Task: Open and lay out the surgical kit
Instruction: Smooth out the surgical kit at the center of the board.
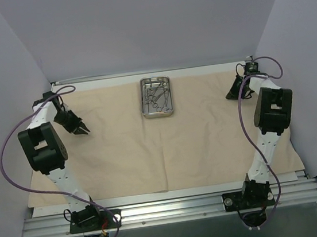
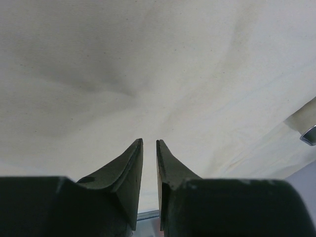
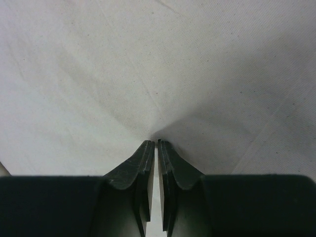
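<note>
**Nearly laid out, but one nipped corner could undo it**

The right gripper (image 3: pixel 156 142), at about 2 o'clock on the cloth wrap (image 1: pixel 151 154), has its fingers all but pressed together. Creases in the fabric run to a peak at their tips, so I judge a small fold is pinched there. If that arm lifts or pulls away before the fold is free, it would drag the far right corner and ruck the sheet. That would likely slide the steel tray (image 1: pixel 142 100), and a jolt could tip the forceps (image 1: pixel 157 97) out.

The left gripper (image 2: pixel 149 142), at 10 o'clock, hangs over the cloth with a narrow slit between its fingers and nothing in it. Dropped low, it could snag a soft ridge beneath.

The wrap lies opened across the table, beige, matte and faintly creased, its near edge uneven at 6 o'clock. The shiny tray sits on it at 12 o'clock, with the forceps inside and not yet laid out.
</note>
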{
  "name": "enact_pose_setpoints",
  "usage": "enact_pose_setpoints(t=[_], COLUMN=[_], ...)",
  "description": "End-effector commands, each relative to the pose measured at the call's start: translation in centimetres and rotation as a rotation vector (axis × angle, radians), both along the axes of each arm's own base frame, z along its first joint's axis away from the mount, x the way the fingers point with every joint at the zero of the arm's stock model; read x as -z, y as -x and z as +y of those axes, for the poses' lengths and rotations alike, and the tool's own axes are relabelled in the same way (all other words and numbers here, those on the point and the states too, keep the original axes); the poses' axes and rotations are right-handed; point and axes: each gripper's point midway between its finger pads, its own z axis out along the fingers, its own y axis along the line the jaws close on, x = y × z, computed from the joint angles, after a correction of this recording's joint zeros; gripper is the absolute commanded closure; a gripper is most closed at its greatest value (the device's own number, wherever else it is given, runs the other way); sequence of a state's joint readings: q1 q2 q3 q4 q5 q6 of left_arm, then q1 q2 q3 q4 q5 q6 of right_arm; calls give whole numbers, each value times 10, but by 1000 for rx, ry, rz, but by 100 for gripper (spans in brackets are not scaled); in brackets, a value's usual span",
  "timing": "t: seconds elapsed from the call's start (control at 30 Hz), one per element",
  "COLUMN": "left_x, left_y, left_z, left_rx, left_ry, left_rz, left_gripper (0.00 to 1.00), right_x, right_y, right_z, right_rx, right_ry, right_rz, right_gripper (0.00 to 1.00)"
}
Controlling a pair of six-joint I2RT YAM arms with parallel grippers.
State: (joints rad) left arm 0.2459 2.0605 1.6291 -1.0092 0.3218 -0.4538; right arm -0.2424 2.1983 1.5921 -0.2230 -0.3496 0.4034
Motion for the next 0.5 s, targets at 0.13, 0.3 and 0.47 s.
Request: enact_pose_setpoints(t=[0.13,0.3,0.47], left_x=[-35,-33,-35], left_y=[-1,16,24], left_z=[13,5,-1], left_rx=[38,52,67], left_ry=[-83,-63,-47], left_rz=[-134,-125,-159], left_gripper=[73,72,65], right_x=[15,-35,-58], right_y=[50,27,9], right_z=[-14,40,103], right_rx=[-16,-123,-266], right_ry=[157,186,189], right_rz=[220,99,18], right_gripper=[72,44,31])
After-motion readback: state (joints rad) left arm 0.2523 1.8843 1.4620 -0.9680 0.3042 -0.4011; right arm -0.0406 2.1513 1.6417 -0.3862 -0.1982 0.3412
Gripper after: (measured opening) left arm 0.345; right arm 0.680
